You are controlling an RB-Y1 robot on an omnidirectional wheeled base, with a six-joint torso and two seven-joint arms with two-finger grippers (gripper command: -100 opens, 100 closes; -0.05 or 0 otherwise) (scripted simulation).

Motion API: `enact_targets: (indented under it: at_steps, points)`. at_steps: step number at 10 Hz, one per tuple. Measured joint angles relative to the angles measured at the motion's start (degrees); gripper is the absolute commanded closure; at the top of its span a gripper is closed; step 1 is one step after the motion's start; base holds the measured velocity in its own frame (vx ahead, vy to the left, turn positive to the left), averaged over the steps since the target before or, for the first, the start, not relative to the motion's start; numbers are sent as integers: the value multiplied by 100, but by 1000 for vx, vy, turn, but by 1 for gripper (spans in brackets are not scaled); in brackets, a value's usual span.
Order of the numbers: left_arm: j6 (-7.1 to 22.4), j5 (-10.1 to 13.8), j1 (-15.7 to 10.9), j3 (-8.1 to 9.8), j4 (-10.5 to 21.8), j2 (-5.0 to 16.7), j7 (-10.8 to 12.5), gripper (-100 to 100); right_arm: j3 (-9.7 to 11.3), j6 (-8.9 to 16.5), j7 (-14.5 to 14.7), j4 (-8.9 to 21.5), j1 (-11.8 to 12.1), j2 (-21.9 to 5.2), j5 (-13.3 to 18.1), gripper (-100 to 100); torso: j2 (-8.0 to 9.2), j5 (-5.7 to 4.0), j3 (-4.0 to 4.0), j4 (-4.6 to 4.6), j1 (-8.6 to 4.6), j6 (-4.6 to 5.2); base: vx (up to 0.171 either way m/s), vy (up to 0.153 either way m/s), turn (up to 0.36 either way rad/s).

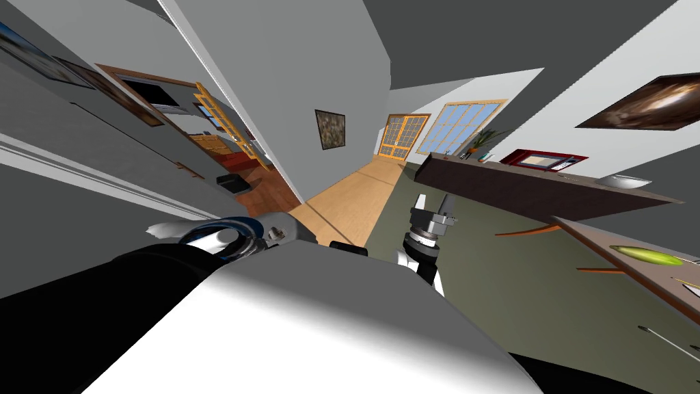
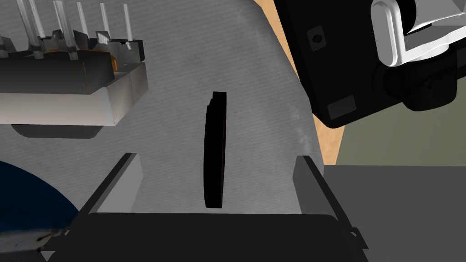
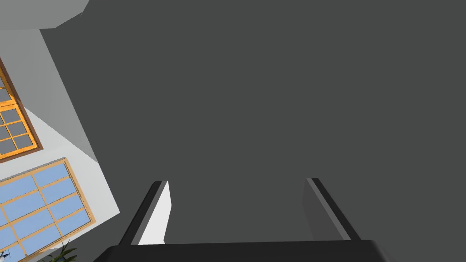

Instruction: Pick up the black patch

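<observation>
The black patch (image 2: 215, 150), a thin dark disc seen edge-on, lies on a pale grey surface (image 2: 255, 91). My left gripper (image 2: 218, 182) is open around it. The patch's near part sits midway between the two fingers (image 2: 125, 179), touching neither. In the head view the grey surface (image 1: 290, 229) peeks out just above my chest. My right gripper (image 1: 432, 202) is raised in front of me, pointing up and away. Its fingers (image 3: 157, 211) stand open with nothing between them.
A grey block holding several clear upright rods (image 2: 68, 68) stands on the same surface beyond the left finger. A dark blue round thing (image 2: 27, 200) lies close to that finger. My right arm's dark box (image 2: 341, 68) hangs nearby. A long dark counter (image 1: 533, 185) runs along the right.
</observation>
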Motion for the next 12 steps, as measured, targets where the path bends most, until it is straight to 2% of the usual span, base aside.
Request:
enact_targets:
  at_steps: [1,2,4,5,9,10,11,12]
  points:
    - [23,5,2,4,3,8,2,0,0,0,0,0,0,0,0,0,-3,0,-1,0,-7,-1,0,0,0]
    - [21,4,2,3,3,8,1,-100,0,0,0,0,0,0,0,0,-5,-2,-3,-1,-13,-1,2,9,-31]
    - [-140,-128,-157,-128,255,-99,-76,-100,0,0,0,0,0,0,0,0,-9,-1,-5,-2,-11,0,4,9,-17]
    - [-159,-135,-167,-136,271,-103,-86,100,0,0,0,0,0,0,0,0,-8,-2,-5,-2,-14,-1,0,0,0]
    - [-148,-131,-164,-139,270,-106,-85,100,0,0,0,0,0,0,0,0,-8,-2,-4,-1,-10,0,0,0,0]
    - [-148,-131,-164,-140,270,-106,-85,0,0,0,0,0,0,0,0,0,-8,-3,-4,0,-11,0,0,0,0]
    - [-148,-131,-164,-140,270,-106,-85,100,0,0,0,0,0,0,0,0,-8,-3,-4,0,-11,0,-1,-6,21]
    - [-111,-88,-113,-96,200,-73,-73,100,0,0,0,0,0,0,0,0,-6,-6,-3,0,-13,-2,-3,-8,30]
